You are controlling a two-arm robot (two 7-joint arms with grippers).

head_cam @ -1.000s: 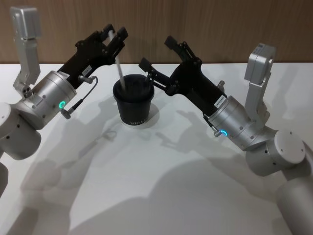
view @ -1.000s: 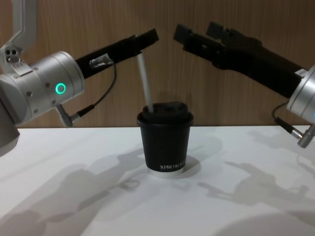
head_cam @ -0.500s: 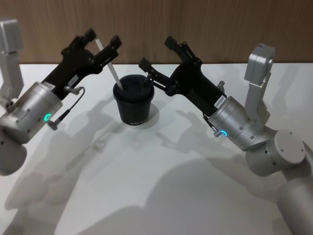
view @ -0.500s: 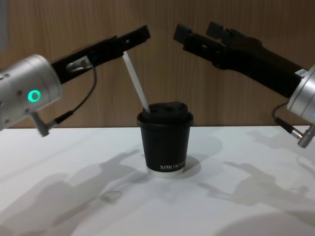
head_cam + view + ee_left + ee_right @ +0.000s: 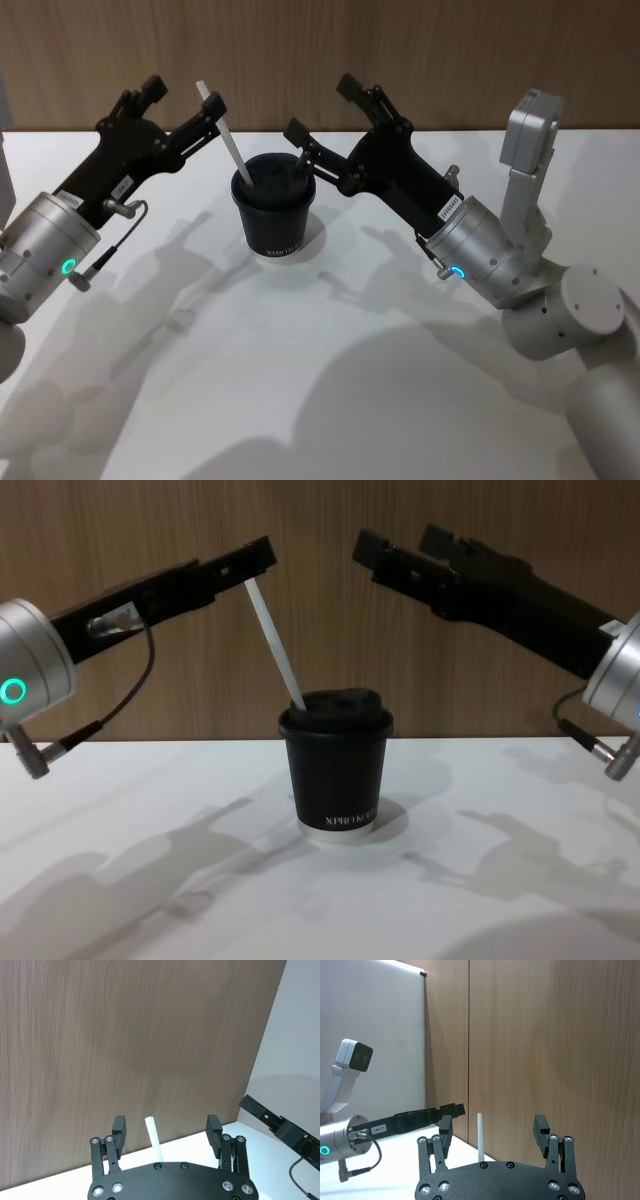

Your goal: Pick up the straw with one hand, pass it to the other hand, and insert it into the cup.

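Left tool (image 5: 183,98) farther back from the cup (image 5: 273,207), fingers wide, straw (image 5: 224,134) free and leaning.

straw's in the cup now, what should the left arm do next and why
Probably pull the left end effector back, away from the cup. Its fingers stand open on either side of the straw, which already leans with its lower end in the lid. The right end effector hovers open beside the cup.

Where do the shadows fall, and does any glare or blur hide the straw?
Head view: soft claw shadows spread toward the camera over the white table; straw crisp. Chest view: grey shadows flank the cup; straw pale but clear against the wood. Left wrist view: the straw's tip is sharp, no glare.
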